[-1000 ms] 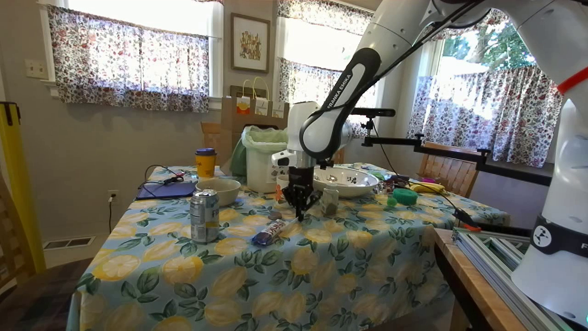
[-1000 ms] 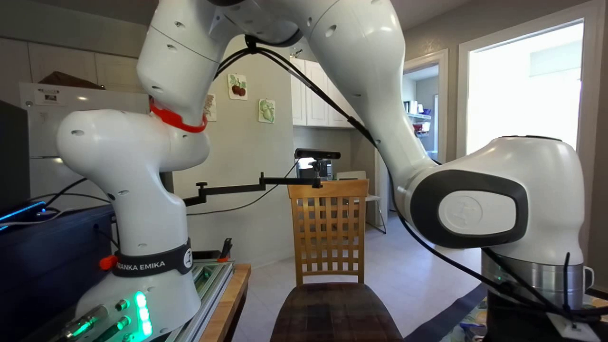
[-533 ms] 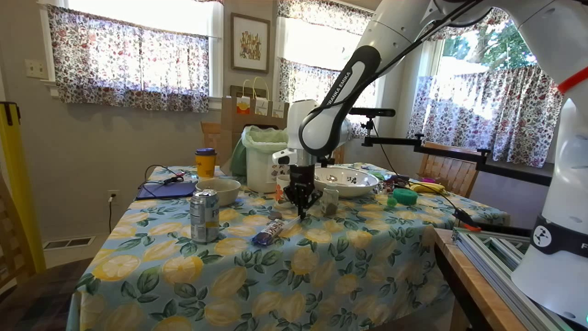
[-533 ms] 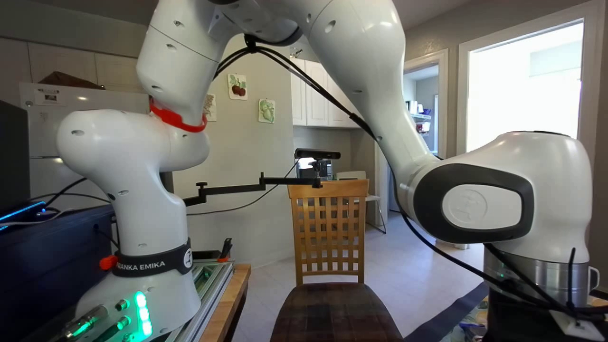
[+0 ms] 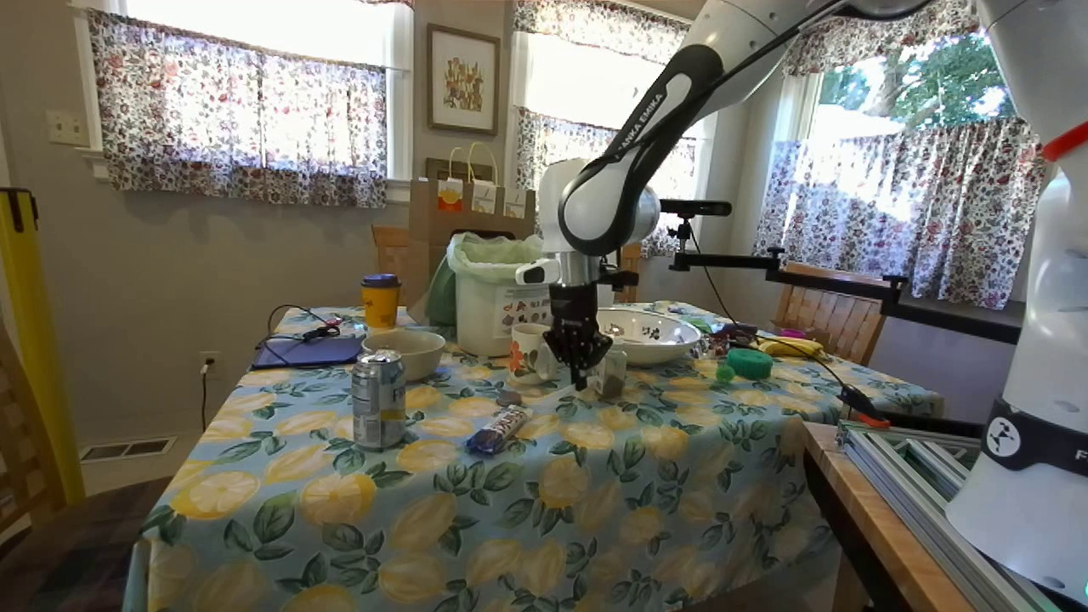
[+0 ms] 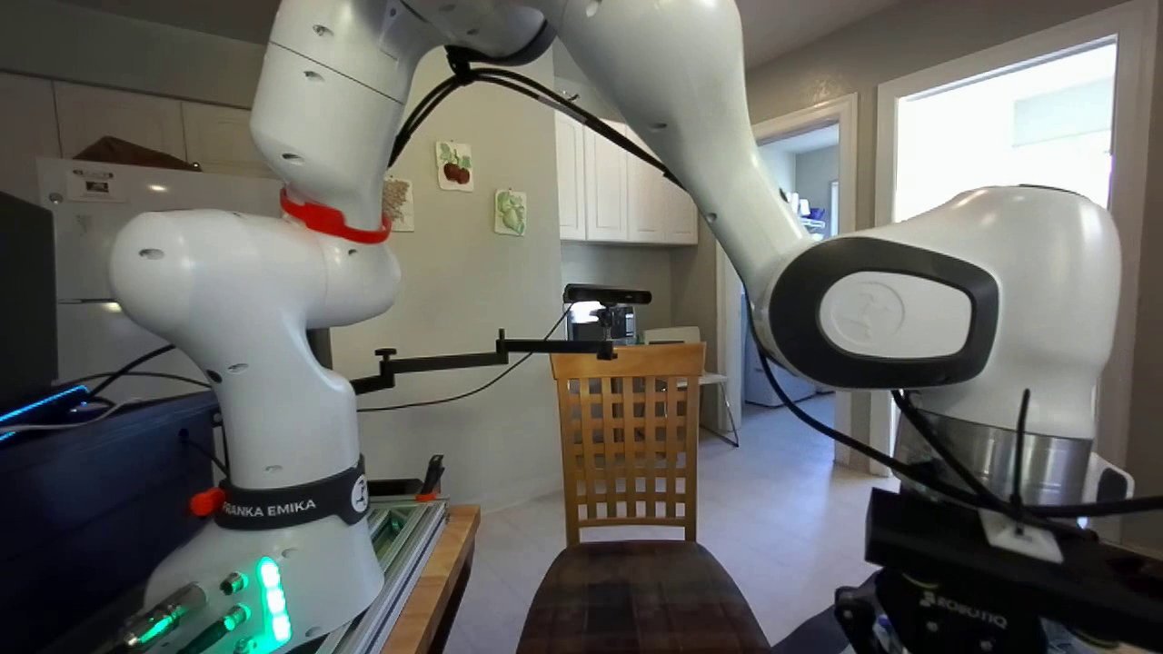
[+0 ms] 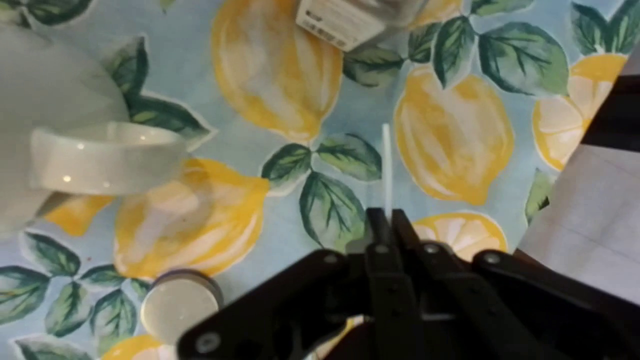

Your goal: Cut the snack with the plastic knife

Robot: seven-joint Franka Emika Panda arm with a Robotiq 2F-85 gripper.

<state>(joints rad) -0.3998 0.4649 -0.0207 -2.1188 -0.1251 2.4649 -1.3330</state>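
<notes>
The snack is a wrapped bar [image 5: 499, 429] with a blue and white wrapper, lying on the lemon-patterned tablecloth in an exterior view. It does not show in the wrist view. My gripper [image 5: 580, 382] is shut on the thin white plastic knife [image 5: 554, 396], above the table and behind the bar to its right. The knife reaches from the fingertips toward the bar's near end, apart from it as far as I can tell. In the wrist view the knife [image 7: 387, 165] stands edge-on between the fingertips [image 7: 387, 215]; its other part is hidden by the gripper.
A floral mug [image 5: 529, 353] and a clear labelled container [image 5: 609, 374] stand close to the gripper. A small round container [image 7: 180, 305] lies near the mug. A can [image 5: 378, 399], a bowl [image 5: 412, 353] and a large patterned bowl [image 5: 650, 336] are also on the table.
The arm has risen and my gripper has moved up and to the right in an exterior view, carrying the knife away from the bar. The bar has not visibly moved.
</notes>
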